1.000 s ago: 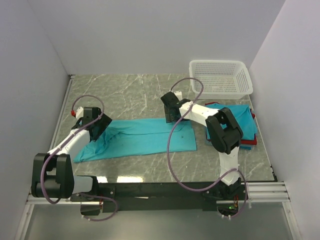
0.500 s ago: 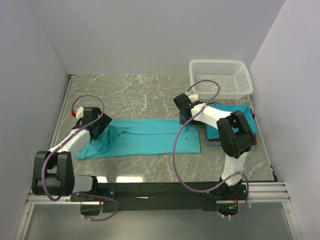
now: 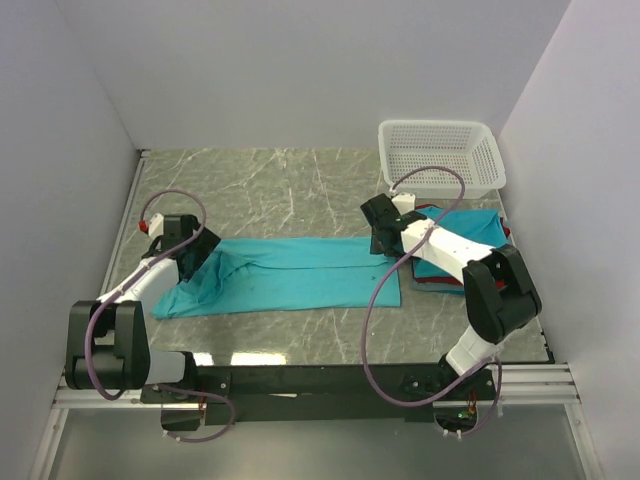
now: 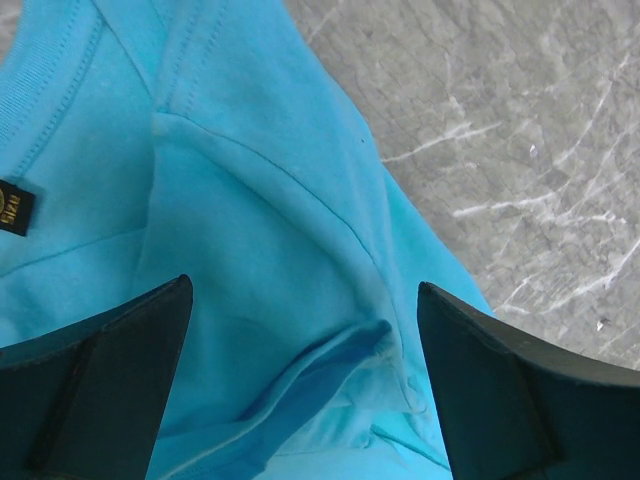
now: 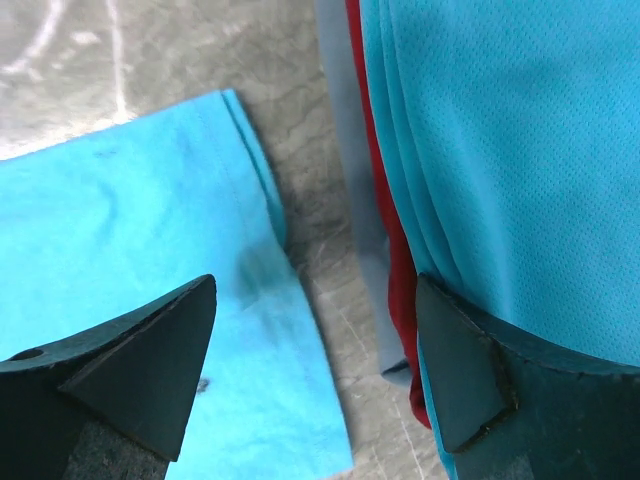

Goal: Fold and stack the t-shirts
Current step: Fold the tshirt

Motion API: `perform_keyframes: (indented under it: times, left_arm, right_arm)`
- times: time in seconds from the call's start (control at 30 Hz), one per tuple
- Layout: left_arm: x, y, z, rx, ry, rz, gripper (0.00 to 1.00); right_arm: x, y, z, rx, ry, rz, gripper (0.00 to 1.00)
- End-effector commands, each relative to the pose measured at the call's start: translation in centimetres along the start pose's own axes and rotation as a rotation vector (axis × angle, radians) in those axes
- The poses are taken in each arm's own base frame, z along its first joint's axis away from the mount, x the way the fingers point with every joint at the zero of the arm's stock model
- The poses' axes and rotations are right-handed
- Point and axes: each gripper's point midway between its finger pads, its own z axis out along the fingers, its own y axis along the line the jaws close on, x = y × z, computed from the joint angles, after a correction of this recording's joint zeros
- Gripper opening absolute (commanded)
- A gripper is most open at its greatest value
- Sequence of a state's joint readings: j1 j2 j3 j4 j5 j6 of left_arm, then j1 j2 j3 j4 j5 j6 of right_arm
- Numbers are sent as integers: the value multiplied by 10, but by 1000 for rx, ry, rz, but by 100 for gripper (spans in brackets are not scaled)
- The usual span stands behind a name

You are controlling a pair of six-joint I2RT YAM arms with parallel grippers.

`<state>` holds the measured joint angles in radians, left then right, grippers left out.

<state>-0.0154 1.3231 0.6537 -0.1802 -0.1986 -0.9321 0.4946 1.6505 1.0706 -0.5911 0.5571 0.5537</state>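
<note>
A teal t-shirt (image 3: 290, 275), folded into a long strip, lies flat across the middle of the table. My left gripper (image 3: 193, 256) hangs open over its left end. In the left wrist view its jaws stand wide apart over the collar and a bunched sleeve fold (image 4: 330, 360), holding nothing. My right gripper (image 3: 385, 243) is open above the strip's right hem (image 5: 250, 200), between the strip and the stack. The stack of folded shirts (image 3: 465, 240) has a teal one (image 5: 500, 150) on top, with a red one (image 5: 392, 230) and a grey-blue one (image 5: 345, 150) under it.
A white mesh basket (image 3: 440, 155) stands at the back right, just behind the stack. A black label (image 4: 14, 206) shows inside the collar. White walls close in the left, back and right sides of the marble table (image 3: 270, 190).
My right gripper has moved right and nearer, from over the strip to its right hem beside the stack. The strip's right end has shifted slightly right. The left gripper barely moved.
</note>
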Motion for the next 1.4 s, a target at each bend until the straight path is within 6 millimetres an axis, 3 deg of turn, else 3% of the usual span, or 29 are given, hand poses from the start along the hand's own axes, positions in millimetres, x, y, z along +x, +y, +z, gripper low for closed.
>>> perform_keyframes:
  times: [0.0, 0.07, 0.2, 0.23, 0.33, 0.37, 0.4, 0.43, 0.47, 0.53, 0.57, 0.63, 0.67, 0.7, 0.73, 0.77, 0.8, 0.83, 0.87, 0.9, 0.93, 0.97, 1.0, 1.07, 1.1, 1.17, 1.37]
  left_arm:
    - [-10, -6, -3, 33, -26, 5, 100]
    - [-16, -6, -3, 48, -35, -9, 99]
    - [-16, -17, -2, 107, -27, 11, 99]
    - [-19, -16, 1, 103, -30, 5, 99]
    - [-21, -13, 11, 122, 10, -42, 99]
    - [-16, -16, 14, 155, 44, -63, 99]
    - [-19, -20, 15, 184, 43, -76, 99]
    - [-19, -19, 16, 189, 45, -89, 99]
    - [-21, -18, 18, 190, 38, -93, 99]
    - [-22, -11, 20, 170, 30, -107, 99]
    - [-23, -10, 21, 168, 26, -115, 99]
    - [-20, -5, 22, 179, 41, -136, 99]
    - [-20, -5, 21, 190, 46, -150, 99]
    - [-19, -8, 19, 214, 52, -155, 99]
    - [-17, -4, 19, 209, 54, -165, 99]
    - [-18, -4, 18, 211, 52, -168, 99]
    - [-16, -2, 17, 208, 58, -170, 100]
    - [-15, 0, 17, 206, 62, -169, 99]
    - [-14, 0, 17, 208, 67, -168, 99]
    - [-13, 0, 17, 213, 74, -169, 99]
    - [-11, 1, 17, 212, 79, -167, 99]
    - [-10, 3, 18, 209, 86, -173, 99]
    - [-10, 3, 18, 213, 90, -174, 99]
    - [-9, 3, 18, 224, 98, -183, 99]
    - [-8, 3, 18, 225, 99, -186, 99]
    - [-8, 6, 17, 217, 95, -191, 99]
    - [-12, 9, 16, 203, 82, -191, 99]
  right_arm:
    - [-19, 1, -18, -63, -61, 60, 87]
    - [-30, 14, -30, -159, -102, 43, 87]
    - [-27, 72, -59, -523, -85, -11, 87]
    - [-24, 103, -79, -720, -63, -34, 87]
    - [-7, 158, -118, -1023, -16, -136, 87]
    - [-2, 171, -127, -1068, -15, -178, 87]
    - [-4, 191, -150, -1127, -39, -217, 87]
    - [3, 206, -151, -1139, -27, -253, 87]
    - [-7, 219, -166, -1168, -64, -262, 87]
    - [-4, 252, -181, -1232, -102, -291, 87]
    - [-16, 266, -198, -1277, -133, -284, 87]
    - [-10, 299, -211, -1344, -145, -288, 87]
    - [-22, 313, -230, -1391, -178, -286, 87]
    - [-12, 330, -217, -1377, -147, -294, 87]
    - [-6, 343, -222, -1382, -143, -306, 87]
    - [-23, 356, -237, -1388, -196, -303, 87]
    - [-9, 370, -216, -1341, -158, -333, 86]
    - [-7, 379, -213, -1322, -176, -362, 86]
    - [-20, 391, -230, -1349, -226, -371, 85]
    - [-1, 403, -211, -1338, -166, -422, 84]
    - [-1, 409, -211, -1350, -170, -452, 83]
    - [-16, 418, -225, -1377, -210, -454, 82]
    - [2, 427, -207, -1371, -157, -492, 81]
    - [-2, 437, -209, -1403, -191, -533, 77]
    - [10, 442, -197, -1402, -163, -556, 77]
    - [17, 445, -192, -1418, -146, -571, 74]
    - [44, 445, -189, -1500, -98, -619, 64]
